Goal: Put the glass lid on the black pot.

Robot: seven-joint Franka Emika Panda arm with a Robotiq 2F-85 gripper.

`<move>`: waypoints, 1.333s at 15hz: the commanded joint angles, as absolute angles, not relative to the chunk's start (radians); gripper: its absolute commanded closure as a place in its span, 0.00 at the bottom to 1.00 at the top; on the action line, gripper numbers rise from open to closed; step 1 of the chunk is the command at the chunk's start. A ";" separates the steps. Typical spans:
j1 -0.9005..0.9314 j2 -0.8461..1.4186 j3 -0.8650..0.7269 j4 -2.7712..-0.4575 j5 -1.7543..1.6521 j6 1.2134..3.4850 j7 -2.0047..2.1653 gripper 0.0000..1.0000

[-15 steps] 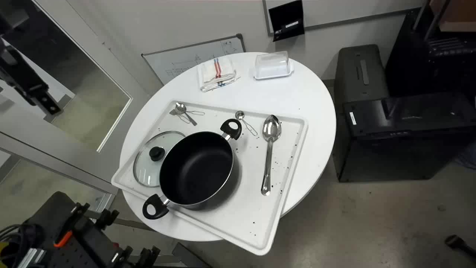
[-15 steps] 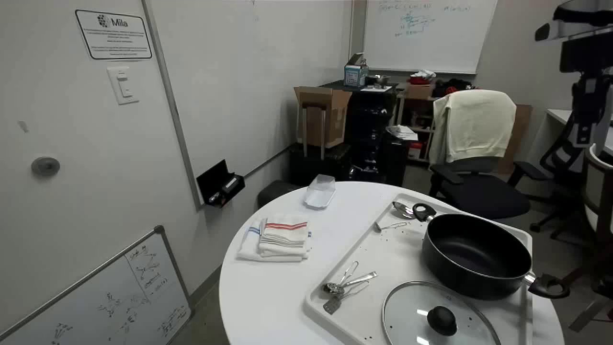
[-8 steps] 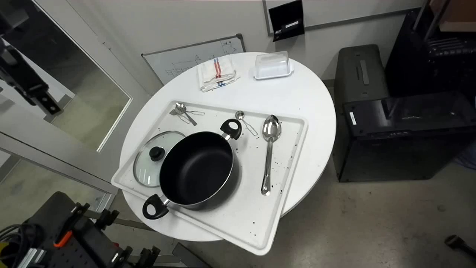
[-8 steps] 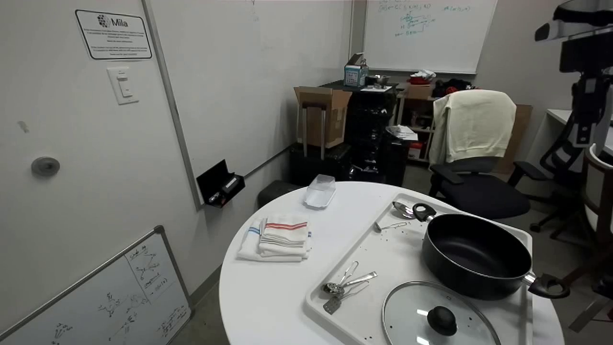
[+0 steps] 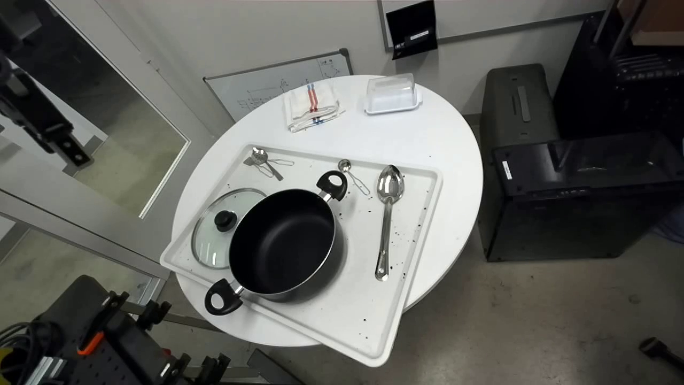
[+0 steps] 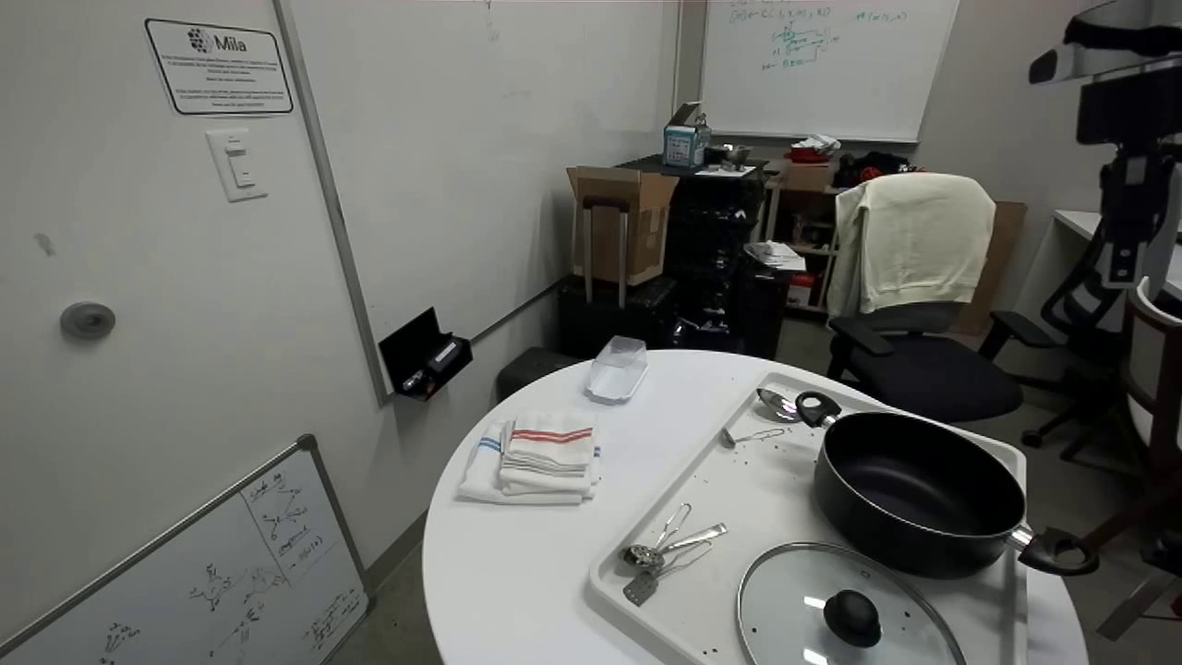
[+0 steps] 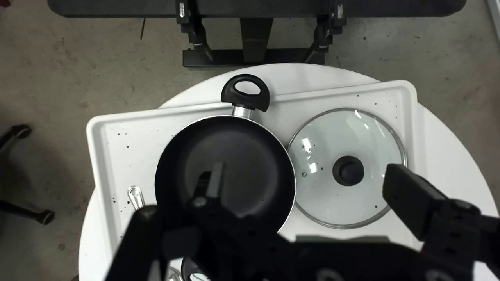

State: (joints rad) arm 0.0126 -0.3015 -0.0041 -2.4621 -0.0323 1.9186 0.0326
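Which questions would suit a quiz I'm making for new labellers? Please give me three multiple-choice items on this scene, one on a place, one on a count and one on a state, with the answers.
1. Where is the lid?
A) On the tray, beside the pot
B) Inside the pot
C) On the folded towels

2. How many side handles does the pot have?
A) None
B) One
C) Two

3. How do the fingers stand?
A) Shut on the spoon
B) Apart, holding nothing
C) Shut on the lid's knob

Answers:
1: A, since the wrist view shows the tray through the lid's glass, next to the pot.
2: C, since an exterior view shows a black handle at each of two opposite sides.
3: B, since the wrist view shows a wide gap between them with nothing gripped.
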 commanded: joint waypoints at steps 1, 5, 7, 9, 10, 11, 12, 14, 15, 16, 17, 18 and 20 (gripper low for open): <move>0.020 -0.257 0.005 -2.476 -0.033 1.985 0.000 0.00; 0.048 -0.190 0.016 -2.507 -0.017 2.118 -0.074 0.00; 0.066 -0.148 0.023 -2.516 0.001 2.184 -0.124 0.00; 0.084 -0.103 0.032 -2.519 0.020 2.242 -0.174 0.00; 0.091 -0.080 0.037 -2.519 0.029 2.271 -0.197 0.00; 0.100 -0.048 0.045 -2.517 0.044 2.301 -0.225 0.00; 0.106 -0.023 0.051 -2.512 0.062 2.318 -0.255 0.00; 0.116 0.047 0.069 -2.499 0.084 2.373 -0.300 0.00; 0.119 0.087 0.080 -2.490 0.100 2.396 -0.322 0.00; 0.119 0.120 0.091 -2.483 0.101 2.421 -0.335 0.00; 0.120 0.159 0.103 -2.477 0.092 2.453 -0.337 0.00; 0.117 0.193 0.114 -2.467 0.091 2.468 -0.346 0.00; 0.118 0.266 0.130 -2.453 0.049 2.531 -0.323 0.00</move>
